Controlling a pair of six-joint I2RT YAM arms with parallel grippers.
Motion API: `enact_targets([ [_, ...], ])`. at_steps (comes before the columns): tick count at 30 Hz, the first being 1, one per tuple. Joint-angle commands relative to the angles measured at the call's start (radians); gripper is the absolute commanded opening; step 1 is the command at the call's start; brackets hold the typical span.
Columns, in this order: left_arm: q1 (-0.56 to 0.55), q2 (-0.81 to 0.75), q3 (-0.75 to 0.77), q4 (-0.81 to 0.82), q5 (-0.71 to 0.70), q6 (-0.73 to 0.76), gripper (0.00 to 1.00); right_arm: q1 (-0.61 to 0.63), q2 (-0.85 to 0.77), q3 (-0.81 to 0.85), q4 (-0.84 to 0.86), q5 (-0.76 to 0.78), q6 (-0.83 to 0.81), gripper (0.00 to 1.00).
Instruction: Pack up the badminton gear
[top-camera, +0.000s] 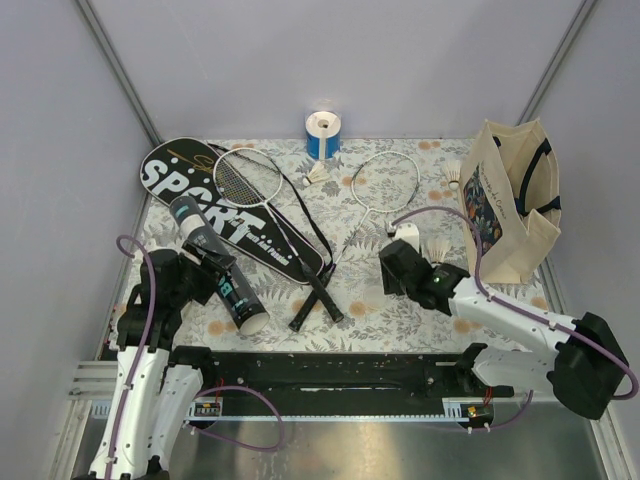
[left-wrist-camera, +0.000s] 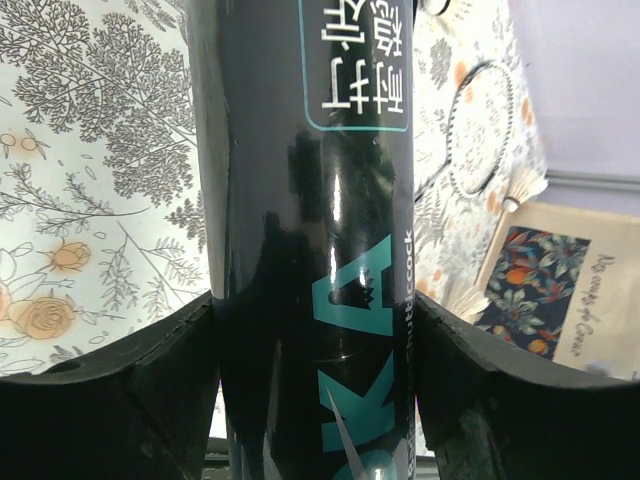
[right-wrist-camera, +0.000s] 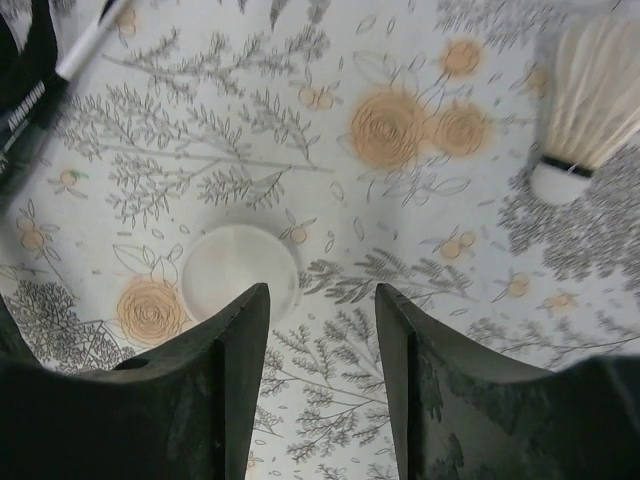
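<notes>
- Nearest the overhead camera, a black rail (top-camera: 330, 372) runs along the near edge of the desk (top-camera: 420, 322). The left arm (top-camera: 148, 335) and the right arm (top-camera: 505, 318) rise from it.
- The left jaws pinch the black tube (top-camera: 237, 298) around its middle, with one pad (left-wrist-camera: 120, 400) pressed against each side. The tube hangs slanted above the desk's left, its pale end toward the rail.
- Just beyond the tube, the SPORT racket cover (top-camera: 190, 185) lies slanted across the far left.
- The first racket (top-camera: 243, 178) rests with its head on the cover. The second racket (top-camera: 386, 180) has its head on the flowered cloth further right. Their black handles cross near the tube's pale end.
- A blue-and-white roll (top-camera: 323, 135) stands at the far edge. A shuttlecock (top-camera: 318, 176) lies just in front of it, between the two racket heads.
- The right jaws are spread, with only cloth between them. A white round lid (right-wrist-camera: 240, 270) lies just beside one finger, and a second shuttlecock (right-wrist-camera: 590, 100) lies near on the other side.
- A third shuttlecock (top-camera: 452, 177) lies beside a tote bag (top-camera: 515, 215), which stands upright at the desk's right edge.
</notes>
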Motion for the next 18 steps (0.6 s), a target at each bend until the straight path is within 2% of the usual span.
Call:
enact_targets([
  [1, 0.003, -0.024, -0.016, 0.077, 0.042, 0.115, 0.24, -0.087, 0.060, 0.192, -0.155, -0.060, -0.242, 0.57],
  [3, 0.003, -0.022, -0.016, 0.077, 0.053, 0.152, 0.25, -0.122, 0.112, 0.267, -0.187, -0.078, -0.310, 0.71],
  [4, 0.003, -0.022, -0.013, 0.080, 0.071, 0.167, 0.25, -0.151, 0.141, 0.298, -0.209, -0.089, -0.328, 0.72],
  [7, 0.003, -0.010, 0.009, 0.082, 0.113, 0.243, 0.26, -0.254, 0.222, 0.402, -0.264, -0.124, -0.387, 0.73],
  [10, 0.005, -0.019, -0.007, 0.072, 0.091, 0.295, 0.27, -0.352, 0.322, 0.522, -0.333, -0.167, -0.428, 0.71],
  [12, 0.003, -0.033, -0.025, 0.072, 0.071, 0.298, 0.27, -0.404, 0.400, 0.602, -0.387, -0.186, -0.448, 0.70],
  [18, 0.005, -0.035, -0.042, 0.126, 0.131, 0.307, 0.29, -0.518, 0.610, 0.819, -0.500, -0.279, -0.529, 0.69],
])
